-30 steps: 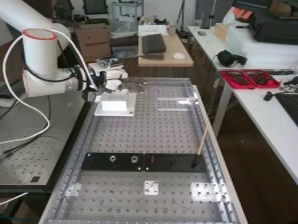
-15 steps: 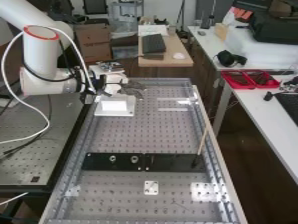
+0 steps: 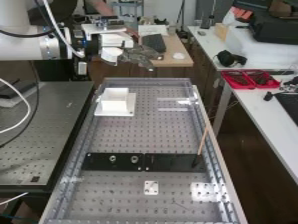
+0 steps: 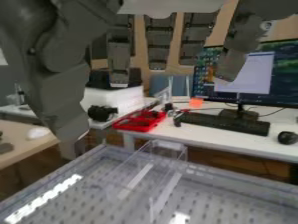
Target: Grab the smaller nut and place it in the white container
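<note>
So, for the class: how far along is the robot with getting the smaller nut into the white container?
Seemingly nothing is done: one nut and another lie on the black plate. The hand is raised by the bench's far end, fingers extended, holding nothing visible. Left: grasp the smaller nut, carry it to the white container and release it.

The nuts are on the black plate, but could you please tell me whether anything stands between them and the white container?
Nothing visible does: beyond the nuts and their black plate, perforated board runs up to the white container. The hand hangs farther off, past the container.
</note>
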